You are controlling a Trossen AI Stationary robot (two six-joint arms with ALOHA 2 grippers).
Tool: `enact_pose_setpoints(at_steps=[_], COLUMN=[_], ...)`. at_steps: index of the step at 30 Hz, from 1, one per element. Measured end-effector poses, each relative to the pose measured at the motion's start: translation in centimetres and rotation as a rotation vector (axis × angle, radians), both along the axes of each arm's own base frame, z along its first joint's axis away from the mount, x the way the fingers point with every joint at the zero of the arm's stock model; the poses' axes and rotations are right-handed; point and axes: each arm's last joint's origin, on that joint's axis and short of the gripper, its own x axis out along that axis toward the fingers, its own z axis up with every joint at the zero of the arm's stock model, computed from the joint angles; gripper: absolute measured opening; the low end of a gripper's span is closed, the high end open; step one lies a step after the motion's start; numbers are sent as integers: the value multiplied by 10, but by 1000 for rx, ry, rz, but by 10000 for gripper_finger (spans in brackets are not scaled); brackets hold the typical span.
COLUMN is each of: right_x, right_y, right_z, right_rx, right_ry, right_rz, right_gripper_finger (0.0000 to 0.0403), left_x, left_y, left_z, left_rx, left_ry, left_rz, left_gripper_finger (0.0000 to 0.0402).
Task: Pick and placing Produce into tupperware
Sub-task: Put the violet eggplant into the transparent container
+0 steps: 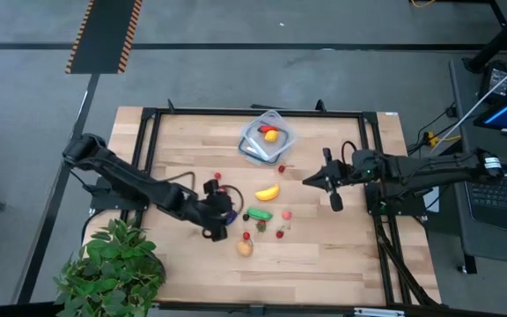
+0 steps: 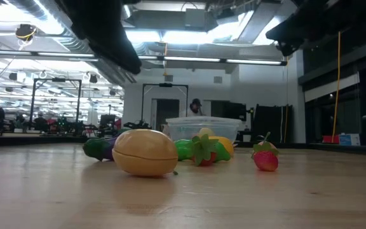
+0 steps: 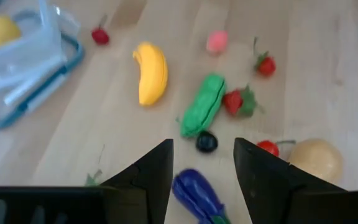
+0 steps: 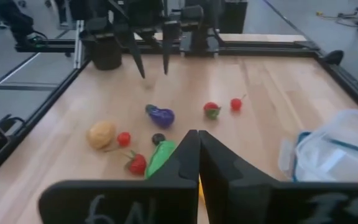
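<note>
Low view: tupperware (image 2: 203,125) half hidden behind the tan round produce piece (image 2: 145,152) and the green pieces; contents unreadable beyond a yellow shape. Dark arm shapes cut off at the frame's top; both grippers' tips show.

Left wrist view: purple eggplant (image 3: 197,195) runs off the frame edge between the fingers (image 3: 154,171); tupperware cropped at the corner.

Right wrist view: banana almost wholly hidden behind the closed fingers (image 4: 185,158); tupperware cropped at the edge.

High view: small red pieces too small to name.

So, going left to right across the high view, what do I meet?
Potted plant → left gripper → green cucumber → pink piece → right gripper.
</note>
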Motion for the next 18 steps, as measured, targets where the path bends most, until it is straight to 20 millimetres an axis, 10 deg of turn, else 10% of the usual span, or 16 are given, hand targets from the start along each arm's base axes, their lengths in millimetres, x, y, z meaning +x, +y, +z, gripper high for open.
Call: enact_pose_setpoints(at_steps=[18], right_x=[-1], right_y=[14], right_z=[-1], right_rx=[-14], right_ry=[6], right_rz=[80], right_gripper_finger=[8], left_x=[15], left_y=[-29], left_z=[0], left_rx=[-164], left_ry=[190], left_rz=[222], left_gripper_finger=[157])
